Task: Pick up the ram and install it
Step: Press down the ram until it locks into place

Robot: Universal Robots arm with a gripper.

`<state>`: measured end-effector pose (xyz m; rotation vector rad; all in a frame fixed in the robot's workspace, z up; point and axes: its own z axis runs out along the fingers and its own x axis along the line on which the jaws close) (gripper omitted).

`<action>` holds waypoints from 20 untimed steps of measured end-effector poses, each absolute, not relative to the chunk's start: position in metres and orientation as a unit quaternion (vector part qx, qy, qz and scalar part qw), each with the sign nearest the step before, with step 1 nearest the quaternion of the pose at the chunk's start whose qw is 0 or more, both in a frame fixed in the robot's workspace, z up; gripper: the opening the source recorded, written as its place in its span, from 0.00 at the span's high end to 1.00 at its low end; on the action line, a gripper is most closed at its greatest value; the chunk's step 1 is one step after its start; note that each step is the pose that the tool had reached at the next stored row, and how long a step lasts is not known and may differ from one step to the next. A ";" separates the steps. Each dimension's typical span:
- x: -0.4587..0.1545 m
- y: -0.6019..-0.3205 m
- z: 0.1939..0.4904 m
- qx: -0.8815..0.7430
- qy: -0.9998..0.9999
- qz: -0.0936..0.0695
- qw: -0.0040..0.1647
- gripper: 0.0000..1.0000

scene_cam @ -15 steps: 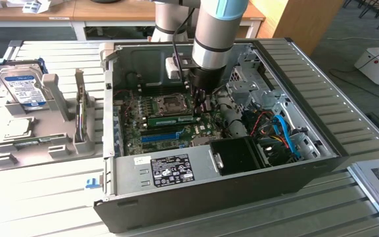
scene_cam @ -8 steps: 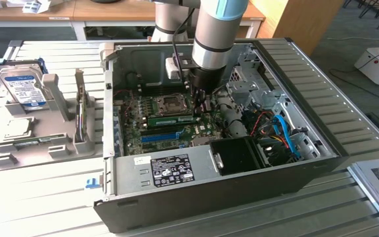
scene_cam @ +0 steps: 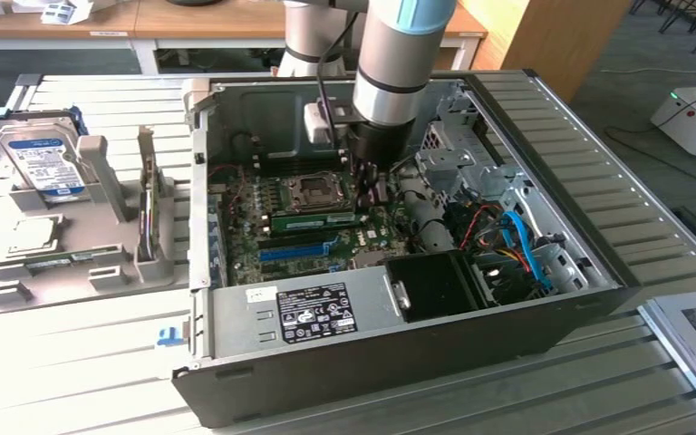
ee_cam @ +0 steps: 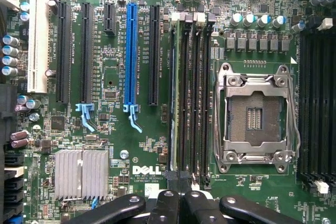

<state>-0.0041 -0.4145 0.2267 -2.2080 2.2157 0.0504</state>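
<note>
Wrist view shows the gripper with fingers together, holding nothing, just above the ram seated in its slot beside the CPU socket.

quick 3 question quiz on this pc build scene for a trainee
1. True or false: the gripper is shut.
2. What colour is the odd-coloured long expansion slot? A red, B blue, C yellow.
3. Fill in: the hard drive stands to the exterior view's ____ of the computer case.
Key: 1 true; 2 B; 3 left.
</note>
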 end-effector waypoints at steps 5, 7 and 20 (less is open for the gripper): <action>-0.004 -0.414 0.233 -0.706 0.708 0.016 0.006 0.90; -0.004 -0.414 0.235 -0.706 0.708 0.016 0.006 0.90; -0.004 -0.415 0.248 -0.706 0.708 0.017 0.006 0.90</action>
